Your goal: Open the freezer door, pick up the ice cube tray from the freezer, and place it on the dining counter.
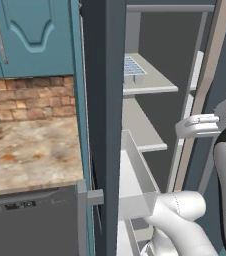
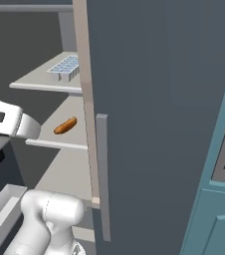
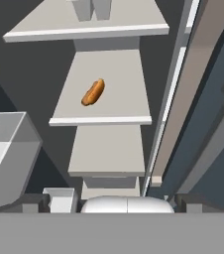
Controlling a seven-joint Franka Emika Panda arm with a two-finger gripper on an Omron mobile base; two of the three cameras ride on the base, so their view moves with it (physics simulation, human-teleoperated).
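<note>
Ice cube tray (image 1: 134, 70) sits on the upper freezer shelf (image 2: 45, 79), near its front edge — one shelf above an orange sausage (image 3: 92, 92). Below the tray, a storage bin (image 3: 5, 154) is fixed to the inside of the open door. The gripper (image 3: 126, 201) hangs in front of the open freezer, at about the tray's height, fingers spread wide and gripping nothing.
</note>
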